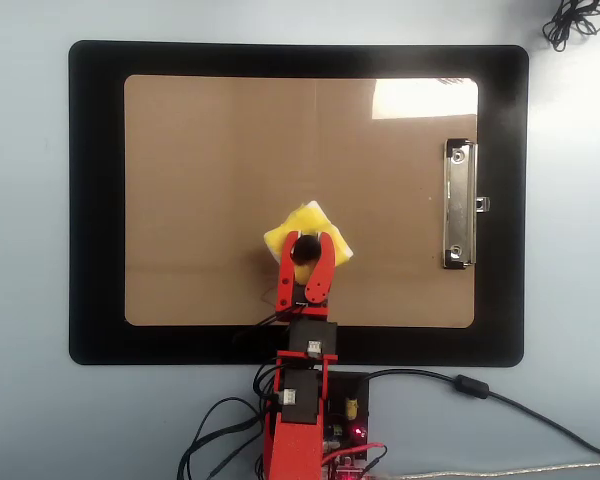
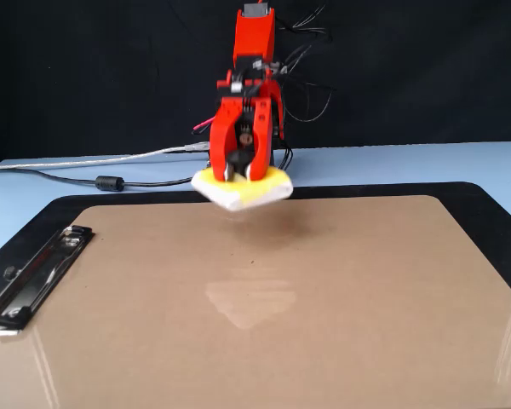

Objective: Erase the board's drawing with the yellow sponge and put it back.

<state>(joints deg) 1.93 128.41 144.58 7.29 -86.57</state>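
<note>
The big brown board (image 1: 210, 190) is seen lying flat on a black mat (image 1: 95, 200), with its silver clip (image 1: 460, 205) at the right of the overhead view. The small yellow sponge (image 2: 243, 189) is held up in the air above the board. Its black knob (image 1: 303, 251) is pinched between the jaws of the red gripper (image 1: 304, 243), at the middle of the frame.

A pale blue table (image 1: 25, 200) carries a black mat (image 1: 95, 200) under the board (image 1: 200, 150).
</note>
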